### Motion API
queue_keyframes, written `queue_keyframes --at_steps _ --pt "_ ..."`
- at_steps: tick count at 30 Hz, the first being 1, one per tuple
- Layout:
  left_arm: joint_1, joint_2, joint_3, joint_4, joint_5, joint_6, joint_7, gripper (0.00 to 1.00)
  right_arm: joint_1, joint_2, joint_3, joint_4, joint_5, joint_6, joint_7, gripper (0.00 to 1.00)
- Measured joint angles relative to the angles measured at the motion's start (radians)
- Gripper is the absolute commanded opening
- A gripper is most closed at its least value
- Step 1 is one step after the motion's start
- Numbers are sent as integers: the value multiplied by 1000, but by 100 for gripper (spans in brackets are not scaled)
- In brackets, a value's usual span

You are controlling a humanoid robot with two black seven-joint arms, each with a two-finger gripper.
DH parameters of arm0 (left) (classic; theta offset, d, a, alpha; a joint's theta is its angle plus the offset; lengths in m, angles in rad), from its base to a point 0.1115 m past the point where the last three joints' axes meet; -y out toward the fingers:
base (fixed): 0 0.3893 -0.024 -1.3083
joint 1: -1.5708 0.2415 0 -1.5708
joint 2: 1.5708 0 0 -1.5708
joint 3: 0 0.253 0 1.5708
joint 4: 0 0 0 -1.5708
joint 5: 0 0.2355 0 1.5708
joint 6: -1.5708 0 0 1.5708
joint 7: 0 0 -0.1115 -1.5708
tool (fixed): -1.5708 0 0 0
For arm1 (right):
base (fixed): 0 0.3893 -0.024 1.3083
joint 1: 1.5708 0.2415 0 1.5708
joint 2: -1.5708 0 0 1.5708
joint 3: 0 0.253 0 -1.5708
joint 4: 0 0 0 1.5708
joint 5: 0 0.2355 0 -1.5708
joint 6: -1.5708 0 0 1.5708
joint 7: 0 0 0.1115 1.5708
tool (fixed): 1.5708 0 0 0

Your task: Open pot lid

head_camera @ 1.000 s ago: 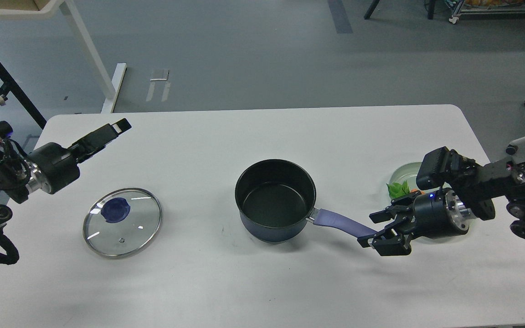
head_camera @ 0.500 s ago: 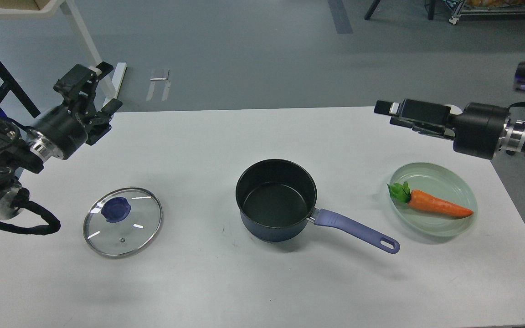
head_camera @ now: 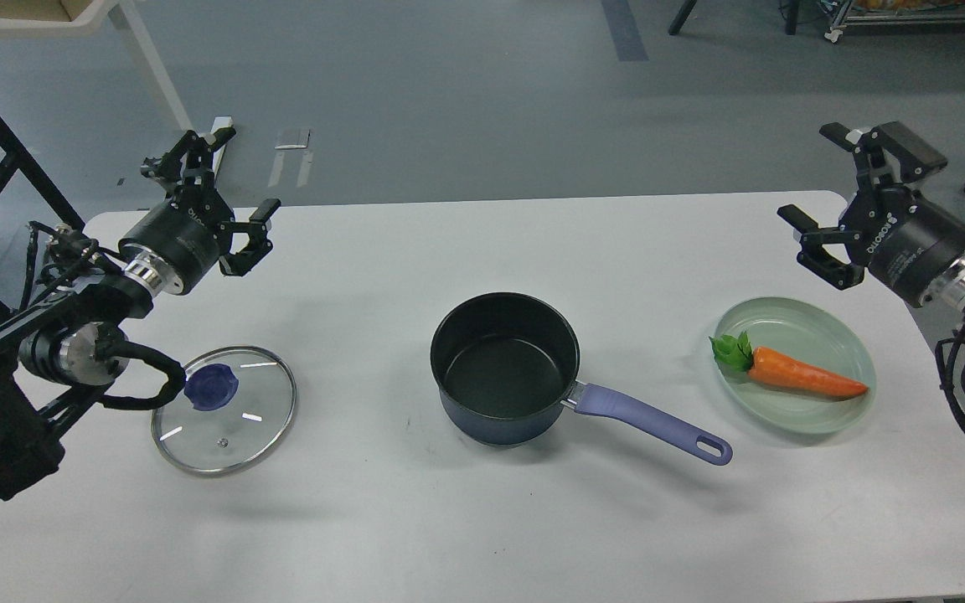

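Observation:
A dark blue pot (head_camera: 505,366) with a purple handle (head_camera: 654,424) stands uncovered in the middle of the white table (head_camera: 482,251). Its glass lid (head_camera: 224,409), with a blue knob (head_camera: 211,389), lies flat on the table to the left, apart from the pot. My left gripper (head_camera: 227,197) is open and empty, raised over the table's far left corner, well behind the lid. My right gripper (head_camera: 847,201) is open and empty, raised at the table's far right.
A pale green plate (head_camera: 817,322) holding an orange carrot (head_camera: 792,375) with green leaves sits right of the pot handle. A white desk frame (head_camera: 156,84) stands on the floor behind the left side.
My right gripper moved away from the pot handle, rose and swung back to the far right, uncovering the plate and carrot. My left gripper turned, moved farther back and now shows spread fingers. The pot and lid stayed put.

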Motion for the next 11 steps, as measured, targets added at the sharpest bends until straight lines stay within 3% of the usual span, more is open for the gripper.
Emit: queue_keyframes --at_steps 4,11 --pt "19 -18 -18 1 2 -63 8 99 -52 56 39 -61 8 24 0 100" --pt "32 -21 -20 3 10 -74 9 99 -126 152 130 -109 7 23 0 100"
